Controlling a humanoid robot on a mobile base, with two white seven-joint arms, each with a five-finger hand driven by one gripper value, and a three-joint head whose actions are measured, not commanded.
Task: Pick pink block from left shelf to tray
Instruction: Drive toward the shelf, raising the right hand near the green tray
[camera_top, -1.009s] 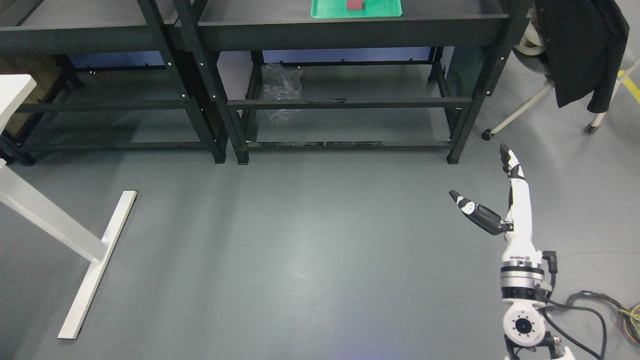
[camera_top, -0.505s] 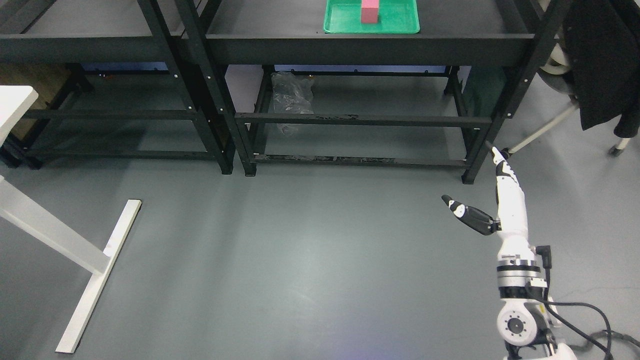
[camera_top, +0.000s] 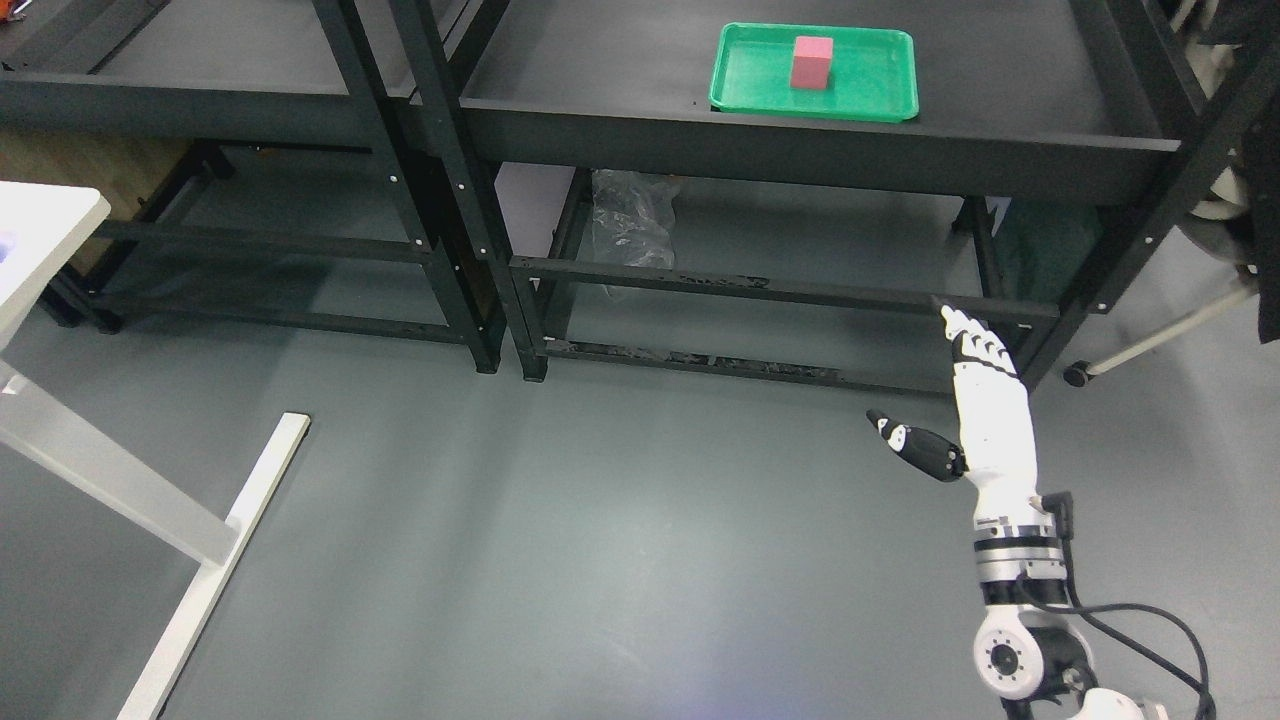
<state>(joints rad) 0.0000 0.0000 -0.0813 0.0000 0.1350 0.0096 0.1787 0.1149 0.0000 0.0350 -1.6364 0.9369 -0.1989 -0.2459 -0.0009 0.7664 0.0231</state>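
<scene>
Grey floor and black shelves have slid down my view as my head lifted; the pink block (camera_top: 811, 62) already stands in the green tray (camera_top: 880, 100), my right hand (camera_top: 975, 420) spread wide and empty.

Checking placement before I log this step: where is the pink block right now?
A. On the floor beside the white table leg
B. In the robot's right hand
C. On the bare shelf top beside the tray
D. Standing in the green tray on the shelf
D. The pink block stands inside the green tray on the black shelf, while the right hand is open and empty, well above the floor.
</scene>
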